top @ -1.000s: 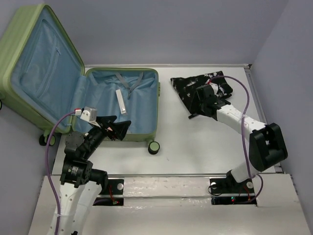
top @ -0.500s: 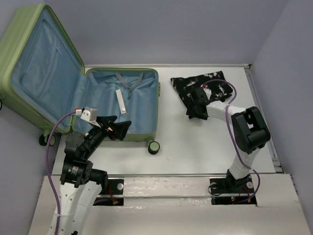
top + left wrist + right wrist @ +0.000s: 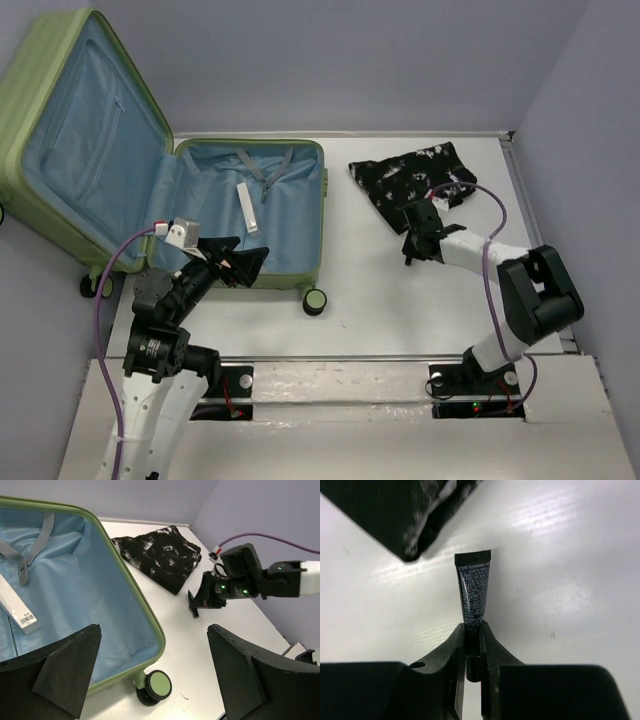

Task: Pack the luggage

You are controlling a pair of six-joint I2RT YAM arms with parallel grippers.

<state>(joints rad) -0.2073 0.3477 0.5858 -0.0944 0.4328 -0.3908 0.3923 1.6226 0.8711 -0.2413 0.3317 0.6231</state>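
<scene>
Pinching a tube [image 3: 473, 591] by its end, the right gripper [image 3: 472, 628] presumably means it for the luggage [image 3: 292, 228] (left gripper [image 3: 238, 256] gapes, empty).

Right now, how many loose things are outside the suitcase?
2: a black patterned garment on the table right of the suitcase, and a small tube pinched in the right jaws.

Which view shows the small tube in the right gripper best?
Right wrist: the tube sits centre frame, one end clamped in the right gripper, print visible. Top external and left wrist show only a dark sliver at that gripper.
</scene>
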